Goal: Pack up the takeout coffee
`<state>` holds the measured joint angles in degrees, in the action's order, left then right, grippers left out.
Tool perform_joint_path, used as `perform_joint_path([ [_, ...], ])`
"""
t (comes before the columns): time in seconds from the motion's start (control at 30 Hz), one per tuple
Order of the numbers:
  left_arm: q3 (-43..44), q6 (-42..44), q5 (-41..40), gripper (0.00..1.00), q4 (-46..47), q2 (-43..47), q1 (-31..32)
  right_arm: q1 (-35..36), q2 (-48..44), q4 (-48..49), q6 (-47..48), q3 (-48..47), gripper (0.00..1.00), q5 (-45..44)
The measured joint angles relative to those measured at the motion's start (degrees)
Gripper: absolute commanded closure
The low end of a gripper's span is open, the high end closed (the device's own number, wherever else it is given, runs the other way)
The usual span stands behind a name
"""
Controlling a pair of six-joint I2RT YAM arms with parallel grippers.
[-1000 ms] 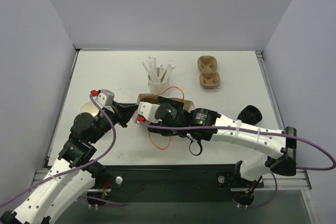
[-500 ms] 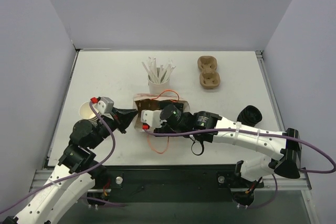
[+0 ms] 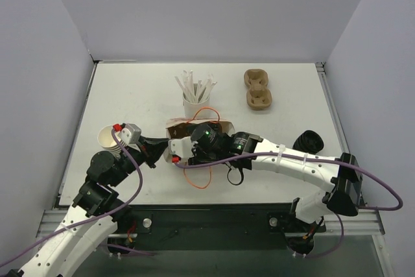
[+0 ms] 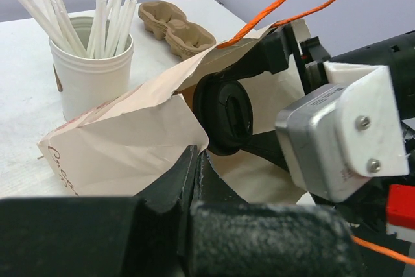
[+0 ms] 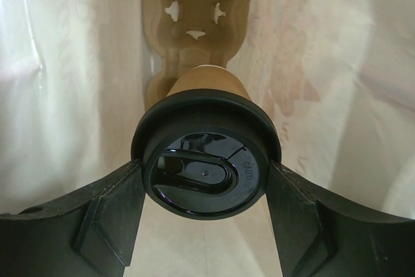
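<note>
- A small brown kraft paper cup with a round black plastic lid [image 5: 206,160] sits inside the open mouth of a cream paper bag with orange cord handles [image 4: 123,141]. The lid faces outward and the brown body points deeper in.
- The right end effector [image 5: 206,180] is clamped on this cup, with its black fingers [image 5: 107,215] pressing on opposite sides just under the lid's rim.
- A brown moulded pulp cup carrier [image 5: 194,11] lies further inside the bag, beyond the cup's base. Whether the base touches it cannot be told.
- The left end effector [image 4: 194,167] is together, pinching the paper edge of the bag's mouth on the side away from the right arm.
- The bag lies near the middle of the white tabletop [image 3: 130,95], between the two arms.
- A white tub of paper-wrapped straws [image 3: 194,105] stands just behind the bag.
- Another brown pulp carrier lies further back and to the right, well apart from the bag.
- A stack of loose black lids [image 3: 309,142] sits to the right, beside the right arm.
- A stack of lidless paper cups [image 3: 109,137] stands at the left, beside the left arm's wrist.
</note>
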<state>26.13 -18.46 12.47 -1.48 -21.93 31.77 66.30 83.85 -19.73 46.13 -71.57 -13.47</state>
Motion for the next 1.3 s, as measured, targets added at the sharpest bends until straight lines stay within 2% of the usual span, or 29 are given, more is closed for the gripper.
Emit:
perform_joint_path([
  [0.37,-0.52,0.7,-0.17,1.0,-0.02,1.05,0.0,-2.91,1.62,0.7,4.5,0.31,0.53,1.11],
  [0.83,-2.95,0.87,0.37,1.0,-0.48,3.52,0.0,-3.21,3.32,1.53,6.51,2.34,0.54,1.97],
  [1.3,-3.23,0.87,1.49,1.0,-3.41,6.56,0.0,-3.28,5.09,5.68,8.37,5.22,0.54,-1.14],
])
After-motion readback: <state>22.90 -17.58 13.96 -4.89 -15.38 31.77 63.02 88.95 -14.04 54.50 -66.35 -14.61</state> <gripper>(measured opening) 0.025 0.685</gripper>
